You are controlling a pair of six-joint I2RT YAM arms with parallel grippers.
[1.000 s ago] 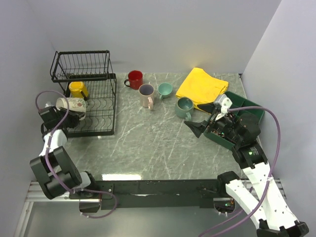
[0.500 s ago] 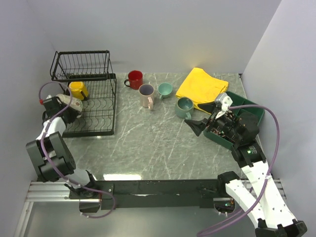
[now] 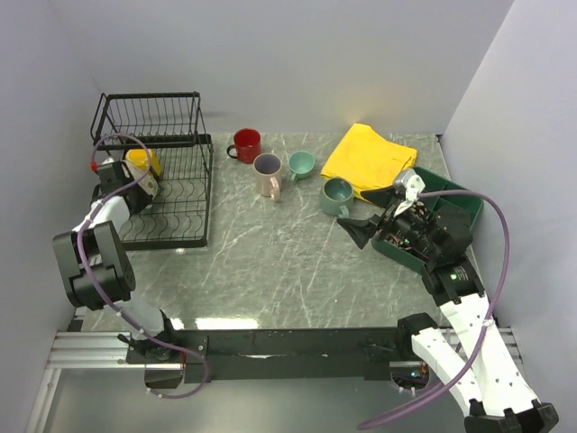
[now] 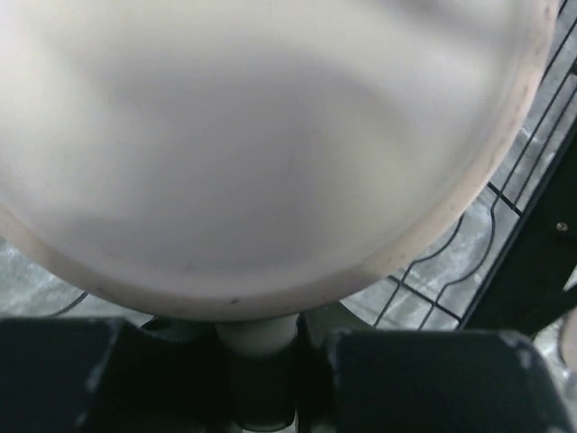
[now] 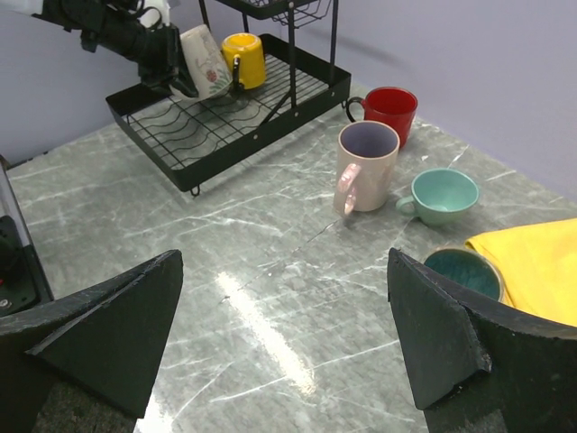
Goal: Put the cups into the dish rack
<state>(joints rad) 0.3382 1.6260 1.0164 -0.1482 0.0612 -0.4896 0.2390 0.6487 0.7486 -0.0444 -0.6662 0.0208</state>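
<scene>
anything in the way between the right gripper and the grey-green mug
Nothing visible. Only bare table lies between the right gripper, jaws open, and the grey-green mug just ahead of it. The yellow cloth lies beside the mug, not in the path.

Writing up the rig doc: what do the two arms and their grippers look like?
Left arm and right arm match: black joint housings, white link shells, and a mauve cable looped outside each. Right gripper has broad black wedge-shaped fingers; left gripper is black too.
</scene>
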